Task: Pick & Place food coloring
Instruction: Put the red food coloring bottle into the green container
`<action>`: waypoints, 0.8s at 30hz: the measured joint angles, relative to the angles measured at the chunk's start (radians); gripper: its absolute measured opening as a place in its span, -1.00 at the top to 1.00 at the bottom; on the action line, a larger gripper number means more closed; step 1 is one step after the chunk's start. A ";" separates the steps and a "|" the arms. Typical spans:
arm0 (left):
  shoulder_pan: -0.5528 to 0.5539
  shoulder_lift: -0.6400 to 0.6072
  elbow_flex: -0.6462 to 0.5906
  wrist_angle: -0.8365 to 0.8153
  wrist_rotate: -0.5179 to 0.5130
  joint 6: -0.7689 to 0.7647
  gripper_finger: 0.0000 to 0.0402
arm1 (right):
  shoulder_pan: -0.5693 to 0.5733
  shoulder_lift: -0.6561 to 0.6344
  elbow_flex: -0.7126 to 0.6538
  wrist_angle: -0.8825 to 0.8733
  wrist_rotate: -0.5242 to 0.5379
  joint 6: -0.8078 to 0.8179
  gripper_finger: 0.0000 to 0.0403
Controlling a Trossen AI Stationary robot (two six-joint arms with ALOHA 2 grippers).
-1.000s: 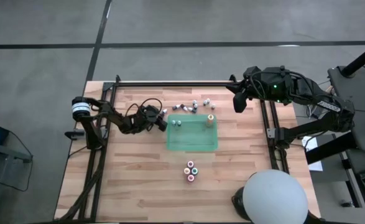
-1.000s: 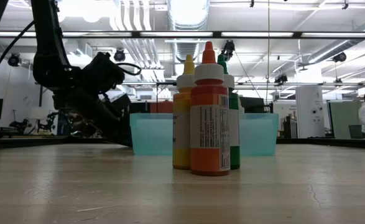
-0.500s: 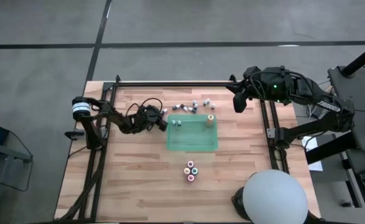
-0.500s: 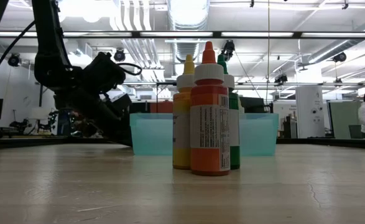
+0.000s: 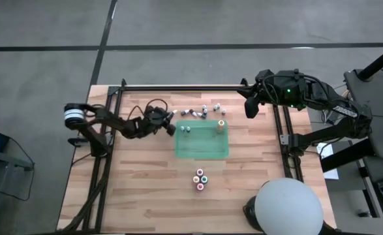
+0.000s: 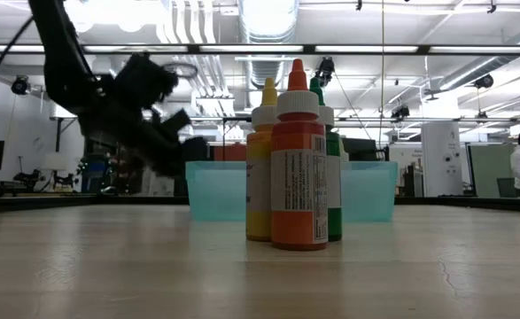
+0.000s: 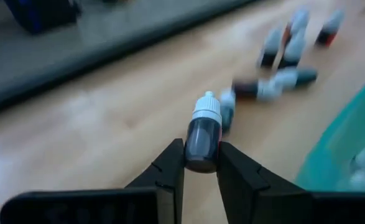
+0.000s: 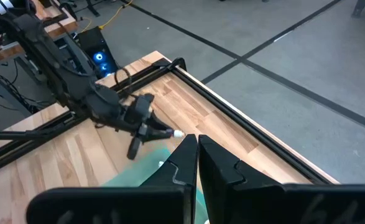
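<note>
Gripping a small dark white-capped bottle (image 7: 204, 132), the left gripper (image 7: 201, 163) hangs at the green bin's (image 5: 201, 147) ten o'clock; the right gripper (image 8: 196, 151) waits closed at two o'clock.

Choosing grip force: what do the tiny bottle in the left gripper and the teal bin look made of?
Tiny bottle in the left gripper: likely plastic, dark translucent body, matte white cap. Teal bin: probably thin translucent plastic; light passes through its walls.

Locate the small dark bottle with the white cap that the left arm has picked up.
The small dark bottle sits clamped in the left gripper, raised above the wood just left of the green bin in the high view.
</note>
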 joint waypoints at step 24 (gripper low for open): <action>0.017 -0.455 0.407 -0.382 0.516 0.040 0.73 | -0.001 0.069 -0.001 0.122 -0.053 0.003 0.60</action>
